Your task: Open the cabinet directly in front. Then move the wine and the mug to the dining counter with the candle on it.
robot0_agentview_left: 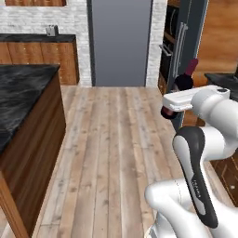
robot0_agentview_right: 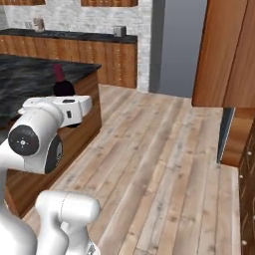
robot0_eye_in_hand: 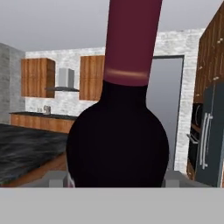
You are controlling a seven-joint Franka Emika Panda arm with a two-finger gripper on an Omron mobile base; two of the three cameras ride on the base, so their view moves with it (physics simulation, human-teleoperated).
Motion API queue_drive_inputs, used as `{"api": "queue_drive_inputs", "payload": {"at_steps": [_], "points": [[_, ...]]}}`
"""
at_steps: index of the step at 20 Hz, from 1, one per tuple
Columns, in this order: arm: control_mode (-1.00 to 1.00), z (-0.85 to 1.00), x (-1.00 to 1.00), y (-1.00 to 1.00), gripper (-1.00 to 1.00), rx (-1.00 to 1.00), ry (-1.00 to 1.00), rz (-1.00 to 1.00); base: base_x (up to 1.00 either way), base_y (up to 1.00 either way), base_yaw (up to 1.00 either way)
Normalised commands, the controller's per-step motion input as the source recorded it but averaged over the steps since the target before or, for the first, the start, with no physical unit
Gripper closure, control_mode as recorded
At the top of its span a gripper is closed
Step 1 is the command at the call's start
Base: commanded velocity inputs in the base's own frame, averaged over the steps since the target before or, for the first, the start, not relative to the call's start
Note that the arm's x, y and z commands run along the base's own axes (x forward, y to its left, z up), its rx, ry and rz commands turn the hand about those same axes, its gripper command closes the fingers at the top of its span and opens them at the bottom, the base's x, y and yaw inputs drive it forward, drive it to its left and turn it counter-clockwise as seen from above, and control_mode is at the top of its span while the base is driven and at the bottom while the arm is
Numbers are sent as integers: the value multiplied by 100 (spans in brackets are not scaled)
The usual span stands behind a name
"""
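Hand view puts the wine [robot0_eye_in_hand: 117,140] nearest of all: the dark shoulder and the red foil neck stand upright between the two finger tips of the gripper [robot0_eye_in_hand: 117,178], and the jaws are clamped on the body of the bottle, one tip at each side. From the left base view, the wine [robot0_agentview_left: 185,80] rises above the white hand, its base showing below, and it hangs in the air over the wooden floor [robot0_agentview_left: 111,153], touching no surface. So I judge that the step in hand is the carrying of the wine to the dining counter; the mug part is not visible here, and I cannot tell if it is done.

Taking the wine as landmark, the dining counter [robot0_agentview_right: 30,79] lies just beyond and below it in the right base view, its black marble top veined in white. In the left base view the dining counter [robot0_agentview_left: 23,88] is well apart from the wine, to its left across the floor. The part of the top that shows carries no candle. The next move, I think, calls for bringing the bottle over the marble, lowering it upright until the base rests, and only then releasing.

Farther behind the wine stands the black back counter [robot0_agentview_right: 69,36] against the white brick, with a small grey object [robot0_agentview_right: 119,31] on it; what that holds I cannot tell.
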Motion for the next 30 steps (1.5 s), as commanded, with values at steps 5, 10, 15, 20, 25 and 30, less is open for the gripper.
{"api": "queue_drive_inputs", "payload": {"at_steps": [5, 10, 15, 20, 25, 30], "points": [[100, 0, 0, 0, 100, 0, 0, 0, -89, 100, -2], [100, 0, 0, 0, 100, 0, 0, 0, -56, 100, -4], [100, 0, 0, 0, 100, 0, 0, 0, -22, 100, -9], [100, 0, 0, 0, 100, 0, 0, 0, -18, 100, -8], [100, 0, 0, 0, 100, 0, 0, 0, 38, 100, -15], [100, 0, 0, 0, 100, 0, 0, 0, -4, 100, -7]]}}
